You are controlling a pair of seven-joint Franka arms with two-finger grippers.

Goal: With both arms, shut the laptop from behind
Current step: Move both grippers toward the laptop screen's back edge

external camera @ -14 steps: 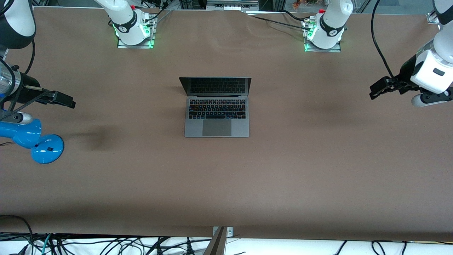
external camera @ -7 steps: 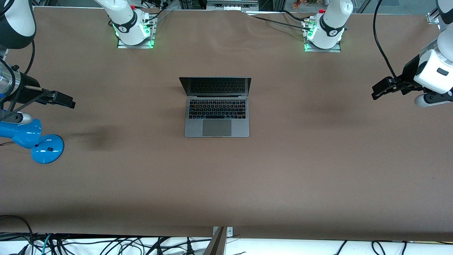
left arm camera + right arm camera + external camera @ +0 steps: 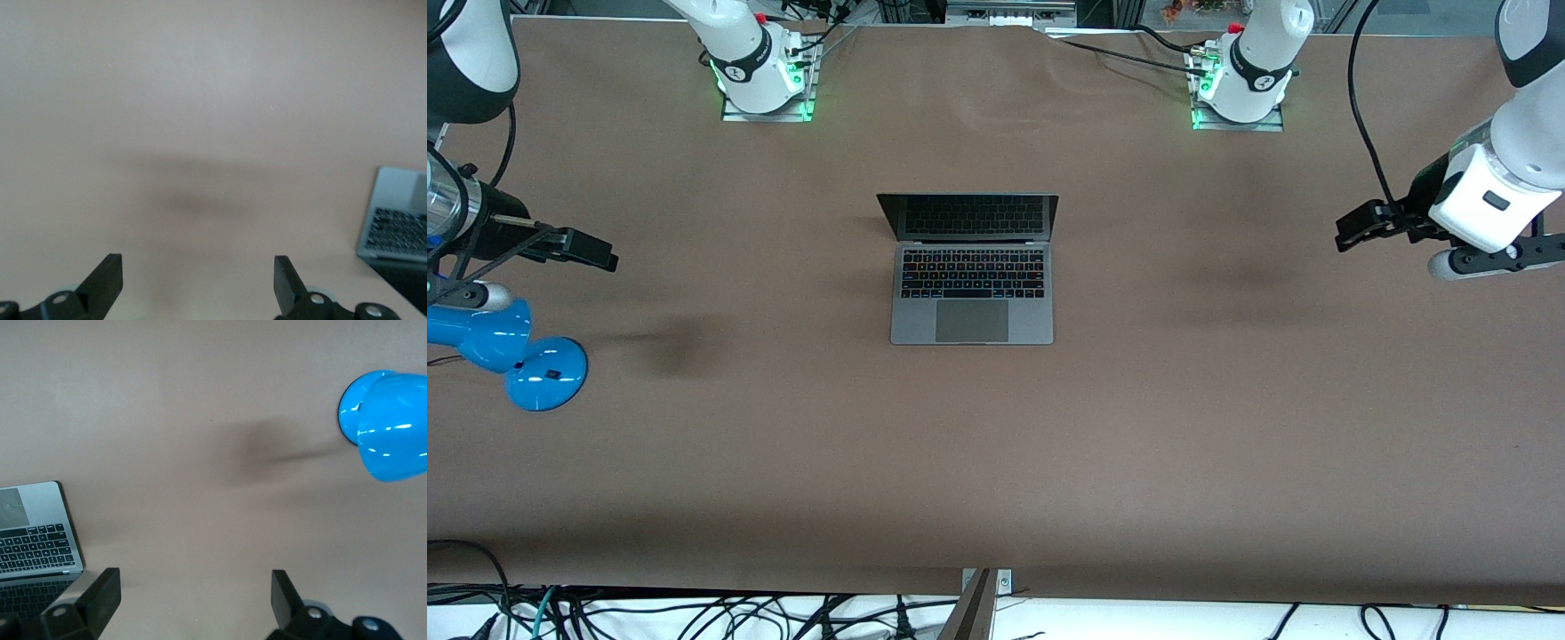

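Fingers first: your left gripper has its two black pads spread wide with nothing but bare table between them, and your right gripper is spread the same way, also empty. Neither touches anything.

You see the laptop in the middle of the table, between the two arm bases and nearer the front camera than both. Its lid stands up at the edge toward the bases, screen facing the front camera, the keyboard and trackpad flat. That puts the lid's back toward the arms, which fits a push from the base side, one gripper at each upper corner so the lid folds evenly. No part of the closing is done yet, as the lid is fully up.

Moving outward, your left gripper hangs over bare table at the left arm's end, well apart from the laptop, fingers aimed toward the middle, its white wrist rising toward the edge of the front view. Your right gripper hangs over the right arm's end, likewise aimed inward and well apart from the laptop. Just by it a blue lamp sits on the table; you would do well to keep that wrist away from it when you bring the arm in
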